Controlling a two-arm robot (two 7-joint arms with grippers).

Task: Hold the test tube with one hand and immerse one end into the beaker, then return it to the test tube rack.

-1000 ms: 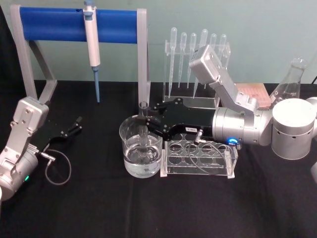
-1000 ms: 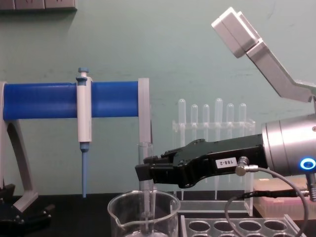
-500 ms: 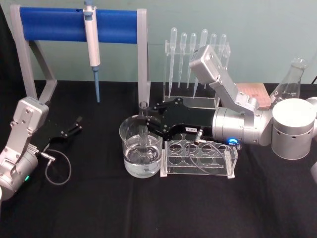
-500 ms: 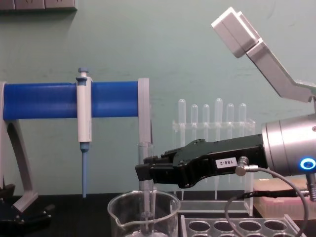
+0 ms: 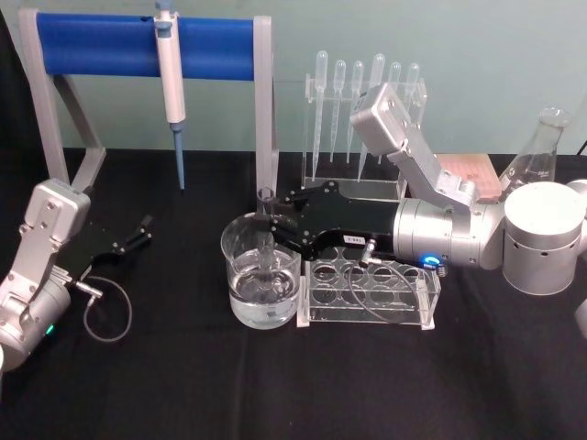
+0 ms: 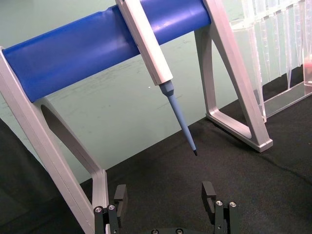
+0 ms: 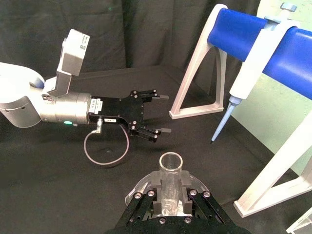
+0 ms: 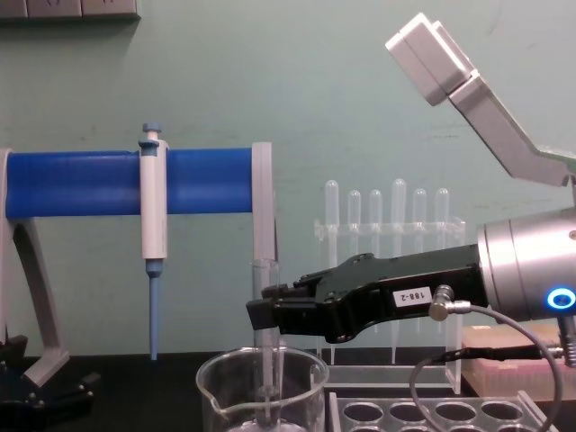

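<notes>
Long clear glass test tube [image 5: 267, 246]: I am clamping it upright in black right gripper [image 5: 268, 225] fingers, immersing its end in wide glass beaker [image 5: 237, 275] (left gripper [image 5: 139, 234] idling, fingers wide).

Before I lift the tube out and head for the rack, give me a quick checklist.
1. Grip: right end effector shut on the test tube: ok.
2. Pose: tube upright, lower end inside the beaker: ok.
3. Tip below the water: ok.
4. Target: test tube rack beside the beaker, visible holes empty: ok.
5. Clearance: left end effector open, parked apart from the beaker: ok.
</notes>
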